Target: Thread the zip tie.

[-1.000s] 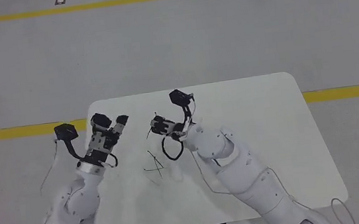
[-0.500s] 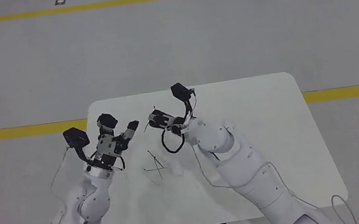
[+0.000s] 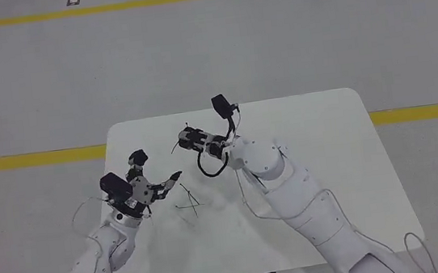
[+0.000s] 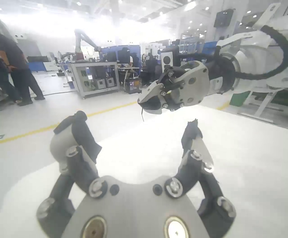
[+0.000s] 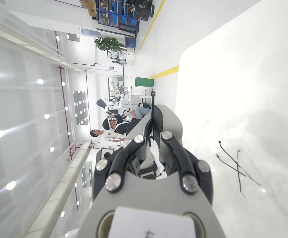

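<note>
While the right jaws pinch the zip tie (image 5: 153,99) above the tabletop (image 3: 326,149) — its length running out past their tips, free end dangling — the left jaws hang spread wide, near and facing it.

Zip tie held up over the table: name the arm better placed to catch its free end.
Left, most likely. The left gripper is open and empty, facing the right gripper, which is shut on the zip tie; the tie's thin end hangs out just ahead of the open gripper.
</note>
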